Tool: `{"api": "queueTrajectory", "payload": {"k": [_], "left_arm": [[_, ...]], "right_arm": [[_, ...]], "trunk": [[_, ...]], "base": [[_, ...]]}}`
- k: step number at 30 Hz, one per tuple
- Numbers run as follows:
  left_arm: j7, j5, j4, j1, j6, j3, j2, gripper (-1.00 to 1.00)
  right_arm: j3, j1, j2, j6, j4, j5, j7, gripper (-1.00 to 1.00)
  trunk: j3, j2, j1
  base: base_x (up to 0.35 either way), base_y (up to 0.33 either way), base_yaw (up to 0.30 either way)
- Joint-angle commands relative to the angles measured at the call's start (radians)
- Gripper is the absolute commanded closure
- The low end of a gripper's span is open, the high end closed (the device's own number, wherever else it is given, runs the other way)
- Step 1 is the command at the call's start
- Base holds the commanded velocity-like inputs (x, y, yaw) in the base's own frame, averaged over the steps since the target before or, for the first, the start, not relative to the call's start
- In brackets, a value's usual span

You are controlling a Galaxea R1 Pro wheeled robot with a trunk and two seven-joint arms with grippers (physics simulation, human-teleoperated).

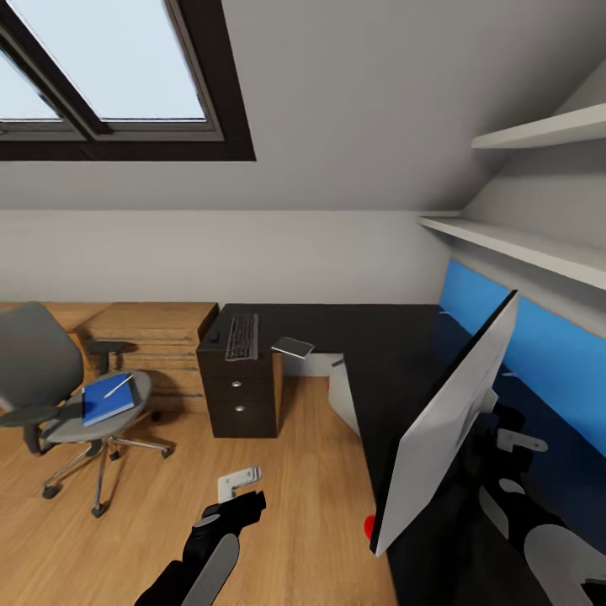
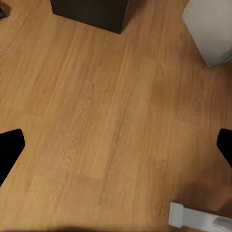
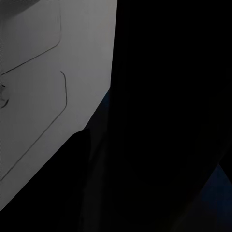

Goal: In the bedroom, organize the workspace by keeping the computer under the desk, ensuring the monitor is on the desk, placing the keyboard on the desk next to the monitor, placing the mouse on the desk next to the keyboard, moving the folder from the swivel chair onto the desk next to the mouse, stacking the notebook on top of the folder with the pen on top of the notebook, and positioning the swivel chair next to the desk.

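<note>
Bedroom workspace, as seen from the head camera.

Counter (image 1: 379, 337) — one, L-shaped, glossy black top, with one black drawer unit (image 1: 240, 396) under its left end showing two round knobs. On the top: one keyboard (image 1: 242, 336), slim, silver-grey with dark keys, lying flat above the drawer unit; one small black mouse (image 1: 214, 337) just beside the keyboard's left edge; one grey flat slab (image 1: 293, 347) near the keyboard's right, overhanging the front edge, its identity unclear. One monitor (image 1: 446, 421) — wide, thin, silver-white back turned to the camera, held tilted by the right pincer above the right wing of the counter before the blue wall panel (image 1: 539, 337).

Swivel chair (image 1: 67, 387) — one, grey upholstery, dark armrests, chrome star base on casters, standing on the wooden floor (image 1: 303, 505) well apart from the counter, at the left. On its seat: one folder (image 1: 108, 397), bright blue and flat, with one thin white pen (image 1: 119, 386) lying on top.

Wall shelves (image 1: 522, 244) — two, white, above the blue panel.

Left pincer (image 1: 240, 486) — hangs over bare floor; in the left wrist view its dark fingertips (image 2: 10, 150) sit at opposite edges, held wide apart, gripping nothing.

Right pincer — the right wrist view is mostly dark, with a pale grey panel alongside; whether the fingers are apart or together cannot be told.
</note>
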Motion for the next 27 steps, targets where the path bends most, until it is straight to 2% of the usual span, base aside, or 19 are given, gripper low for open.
{"api": "queueTrajectory", "payload": {"k": [1, 13, 16, 27], "left_arm": [[0.008, 0.007, -0.001, -0.001, 0.002, -0.002, 0.000, -1.00], [0.008, 0.007, 0.001, -0.001, 0.002, -0.002, -0.004, -1.00], [0.008, 0.006, 0.010, -0.001, 0.002, -0.002, -0.015, -1.00], [0.008, 0.006, 0.014, -0.001, 0.002, -0.002, -0.017, -1.00]], "right_arm": [[0.032, 0.000, -0.001, -0.007, 0.005, -0.019, 0.006, 1.00], [0.030, 0.000, -0.001, -0.007, 0.005, -0.019, 0.006, 1.00], [0.032, 0.000, 0.001, -0.007, 0.005, -0.017, 0.008, 1.00], [0.048, 0.000, 0.001, -0.006, 0.005, -0.016, 0.008, 1.00]], "trunk": [[-0.002, -0.001, 0.000], [-0.002, -0.001, 0.000], [-0.002, -0.001, 0.000], [-0.002, -0.001, 0.000]], "base": [[-0.020, -0.030, 0.036], [-0.003, -0.013, 0.006], [0.000, -0.287, 0.000], [0.000, -0.331, 0.000]]}}
